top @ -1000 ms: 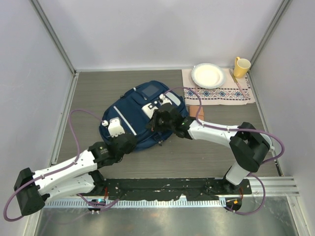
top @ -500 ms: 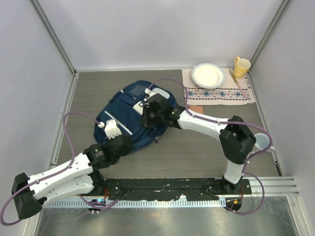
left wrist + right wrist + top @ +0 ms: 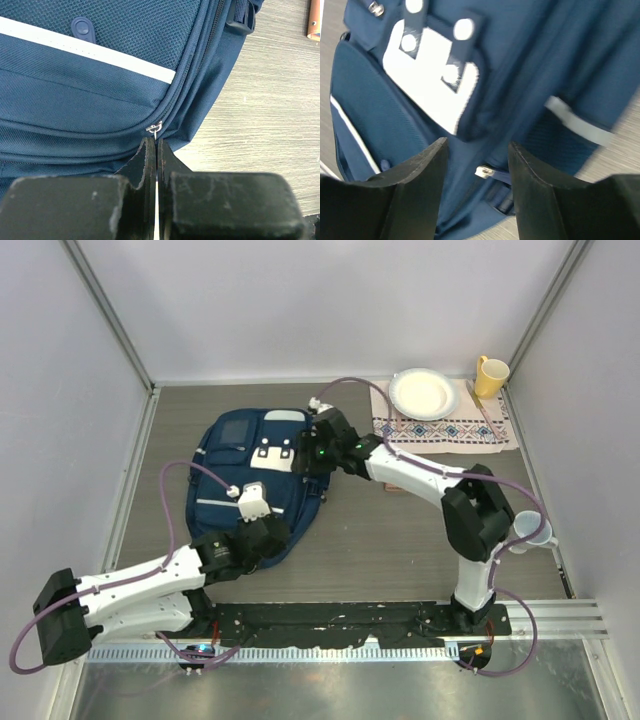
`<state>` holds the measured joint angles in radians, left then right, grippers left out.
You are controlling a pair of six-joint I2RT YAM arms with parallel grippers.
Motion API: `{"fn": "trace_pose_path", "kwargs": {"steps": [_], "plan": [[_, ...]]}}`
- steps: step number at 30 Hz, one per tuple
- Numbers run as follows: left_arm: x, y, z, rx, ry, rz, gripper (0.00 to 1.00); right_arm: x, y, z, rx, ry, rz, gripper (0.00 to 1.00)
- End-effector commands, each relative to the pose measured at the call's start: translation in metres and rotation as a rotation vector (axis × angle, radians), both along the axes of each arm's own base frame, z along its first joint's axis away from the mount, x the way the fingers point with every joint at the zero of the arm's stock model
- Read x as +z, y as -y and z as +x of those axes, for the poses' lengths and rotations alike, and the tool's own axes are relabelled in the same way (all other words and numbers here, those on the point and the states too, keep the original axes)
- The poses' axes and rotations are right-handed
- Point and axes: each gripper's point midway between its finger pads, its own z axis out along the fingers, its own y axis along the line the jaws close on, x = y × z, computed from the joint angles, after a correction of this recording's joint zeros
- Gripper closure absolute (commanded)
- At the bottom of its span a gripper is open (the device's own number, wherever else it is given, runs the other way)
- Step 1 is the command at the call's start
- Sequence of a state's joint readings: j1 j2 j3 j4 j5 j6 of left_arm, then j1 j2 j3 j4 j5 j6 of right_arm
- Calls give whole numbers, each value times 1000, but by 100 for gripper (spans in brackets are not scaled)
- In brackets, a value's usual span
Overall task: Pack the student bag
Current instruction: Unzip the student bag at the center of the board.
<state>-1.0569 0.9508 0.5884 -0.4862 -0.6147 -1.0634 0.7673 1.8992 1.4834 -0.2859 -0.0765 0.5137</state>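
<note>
The student bag [image 3: 228,478], navy blue with pale stripes and a white buckle patch [image 3: 268,457], lies flat left of the table's centre. My left gripper [image 3: 270,536] is at its near right corner. In the left wrist view the left gripper [image 3: 157,142] is shut, and the thin metal zipper pull [image 3: 156,128] of the bag [image 3: 100,90] runs down between its tips. My right gripper [image 3: 306,456] hovers over the bag's right edge. In the right wrist view the right gripper [image 3: 477,146] is open above the bag [image 3: 535,70], with nothing held and a silver slider [image 3: 484,172] below the gap.
A patterned cloth [image 3: 470,430] at the back right carries a white plate [image 3: 424,393]; a yellow mug [image 3: 490,376] stands beside it. A clear cup [image 3: 531,530] sits by the right arm's elbow. An orange-brown object [image 3: 314,27] lies on the table right of the bag.
The bag has been dragged left and turned, and now lies flatter. My right gripper opened and let go of it. My left gripper followed the bag's near corner, still shut.
</note>
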Motion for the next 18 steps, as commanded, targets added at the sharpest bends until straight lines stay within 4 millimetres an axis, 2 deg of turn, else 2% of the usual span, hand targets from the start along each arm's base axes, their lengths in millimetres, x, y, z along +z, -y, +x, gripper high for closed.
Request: {"fn": "trace_pose_path", "kwargs": {"steps": [1, 2, 3, 5, 6, 10, 18], "plan": [[18, 23, -1, -64, 18, -69, 100, 55, 29, 8, -122, 103, 143, 41], [19, 23, 0, -64, 25, -71, 100, 72, 30, -2, -109, 109, 204, 40], [20, 23, 1, -66, 31, -69, 100, 66, 31, -12, -126, 71, 257, 40], [24, 25, 3, -75, 45, -69, 100, 73, 29, -28, -117, 27, 339, 40], [24, 25, 3, -76, 47, -66, 100, 66, 27, -36, -128, -16, 391, 40], [28, 29, 5, -94, 61, -75, 100, 68, 14, -60, -92, -61, 473, 40], [36, 42, 6, -142, 80, -93, 100, 55, -10, -78, -54, -111, 473, 40]]}}
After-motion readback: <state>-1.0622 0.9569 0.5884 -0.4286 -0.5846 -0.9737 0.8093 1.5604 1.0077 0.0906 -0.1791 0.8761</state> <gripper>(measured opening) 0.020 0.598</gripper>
